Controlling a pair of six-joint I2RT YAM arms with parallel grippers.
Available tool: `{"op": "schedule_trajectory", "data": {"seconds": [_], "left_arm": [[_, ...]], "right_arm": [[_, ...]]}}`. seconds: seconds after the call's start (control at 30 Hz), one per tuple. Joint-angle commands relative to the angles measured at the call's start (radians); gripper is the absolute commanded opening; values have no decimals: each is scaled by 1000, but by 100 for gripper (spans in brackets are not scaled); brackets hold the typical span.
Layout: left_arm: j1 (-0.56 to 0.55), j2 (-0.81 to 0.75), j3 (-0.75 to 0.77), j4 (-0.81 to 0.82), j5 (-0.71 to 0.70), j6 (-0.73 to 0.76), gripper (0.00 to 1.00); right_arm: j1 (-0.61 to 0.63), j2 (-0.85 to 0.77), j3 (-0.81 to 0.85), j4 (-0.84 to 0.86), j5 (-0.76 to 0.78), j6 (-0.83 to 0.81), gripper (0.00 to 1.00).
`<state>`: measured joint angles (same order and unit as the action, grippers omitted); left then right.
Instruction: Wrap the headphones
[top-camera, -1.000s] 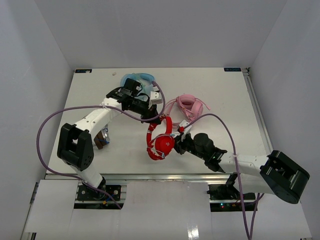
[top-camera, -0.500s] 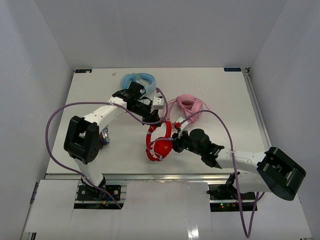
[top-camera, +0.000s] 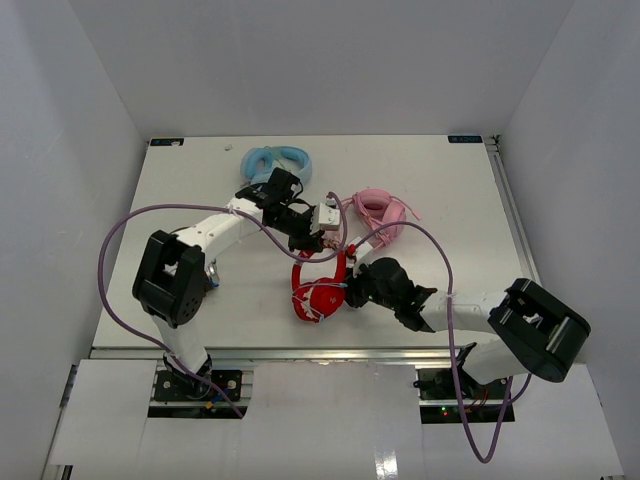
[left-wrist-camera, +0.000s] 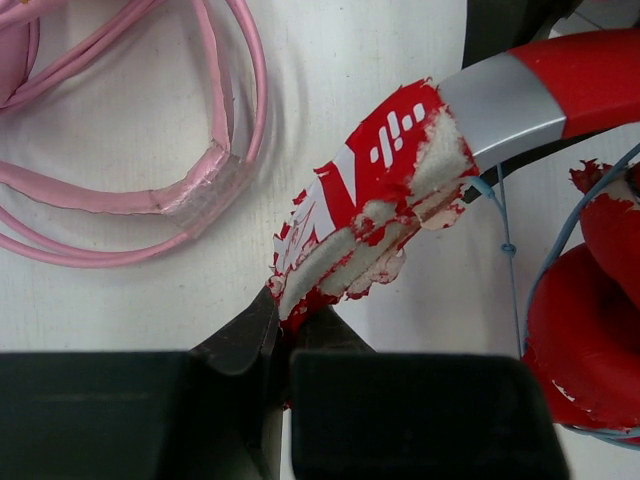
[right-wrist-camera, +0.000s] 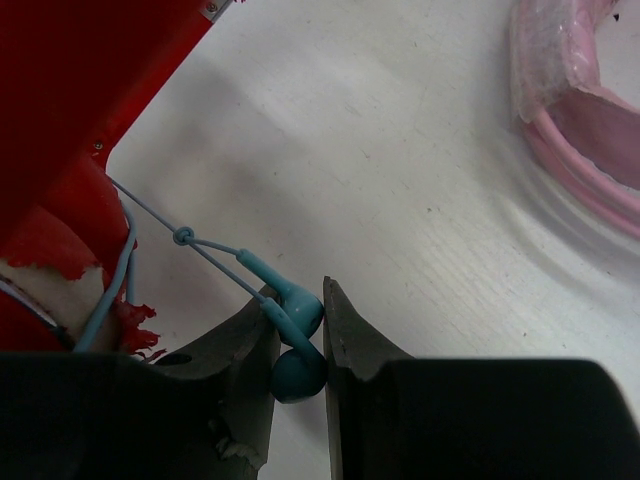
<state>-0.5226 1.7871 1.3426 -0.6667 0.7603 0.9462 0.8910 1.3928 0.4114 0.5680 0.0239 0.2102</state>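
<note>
Top external view: the red headphones (top-camera: 318, 292) are held over the white table (top-camera: 450, 190) near its front edge, between the two arms and just in front of the pink headphones (top-camera: 375, 208). The light-blue headphones (top-camera: 272, 160) lie farther back. In the left wrist view, the left gripper (left-wrist-camera: 285, 322) is clamped on the torn, flaking headband padding (left-wrist-camera: 370, 225). In the right wrist view, the right gripper (right-wrist-camera: 298, 335) pinches the teal bud-shaped ends (right-wrist-camera: 300, 312) of the thin cable (right-wrist-camera: 215, 250), which runs to the red earcup.

Three sets: red headphones (top-camera: 318, 298), pink headphones (top-camera: 372, 208), light-blue headphones (top-camera: 265, 160); two arms: left arm (top-camera: 215, 232), right arm (top-camera: 465, 308).
</note>
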Motion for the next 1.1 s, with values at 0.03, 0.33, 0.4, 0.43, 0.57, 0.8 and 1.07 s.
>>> {"op": "schedule_trajectory", "data": {"seconds": [0.03,0.33,0.4,0.43,0.57,0.8,1.07], "left_arm": [[-22,12,-8,-21,-86,38,0],[-48,30,-33,21,-203,49,0],[-48,21,-51,49,-210,46,0],[-48,16,-61,69,-214,44,0],[-48,25,-65,72,-242,24,0],[-65,56,-31,53,-330,-11,0],[-93,81,20,19,-425,-36,0]], "right_arm": [[-26,-26,-9,1,90,39,8],[-44,-82,-40,-53,107,85,11],[-45,-87,-44,-53,105,96,12],[-46,-87,-47,-53,108,104,12],[-50,-82,-51,-51,148,129,16],[-51,-37,-49,-24,183,186,20],[-52,-62,-73,-23,214,215,31]]}}
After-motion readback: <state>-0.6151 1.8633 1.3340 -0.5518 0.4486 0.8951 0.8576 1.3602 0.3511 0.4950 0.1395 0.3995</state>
